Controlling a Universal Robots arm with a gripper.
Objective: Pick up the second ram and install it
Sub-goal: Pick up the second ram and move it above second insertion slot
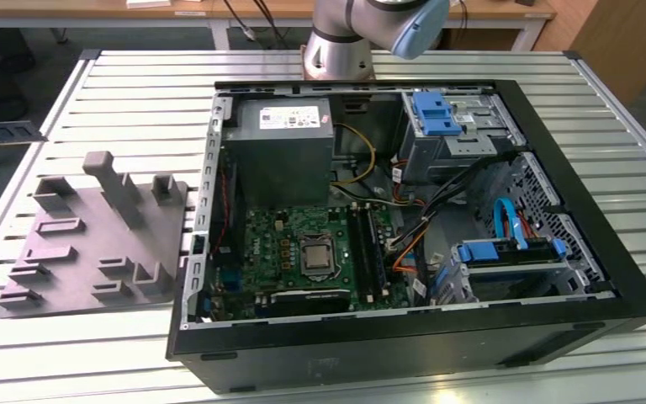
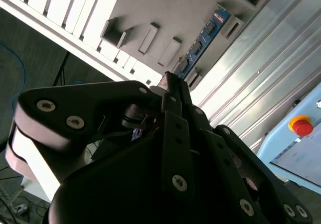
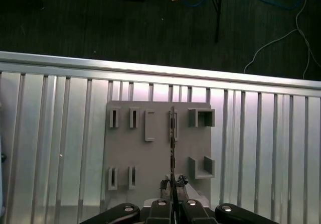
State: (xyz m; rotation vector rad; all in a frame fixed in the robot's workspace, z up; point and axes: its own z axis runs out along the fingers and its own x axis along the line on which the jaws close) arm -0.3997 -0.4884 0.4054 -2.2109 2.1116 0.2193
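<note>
The second ram reads as a long, thin blue-green board with a row of dark chips along its face in the second wrist view. In the first wrist view I see the same strip edge-on, as a fine dark line. It runs straight in between the tips of the gripper. The fingertips sit pressed close on either side of it, so I take the hand as closed on the board and carrying it. The rest of the strip juts out past the fingers, in the air above the grey slotted fixture. That fixture lies flat on the slatted metal table, well below.

The gripper points down at the table with the fixture under it, and the dark floor lies beyond the table's edge. In the second wrist view a red button sits on a pale blue housing off past the table.

In the exterior view the arm stands on the table at the far side of the open computer case and rises out of the picture. The fixture lies just beside the case, on the exterior view's left. The green motherboard shows on the case floor.
</note>
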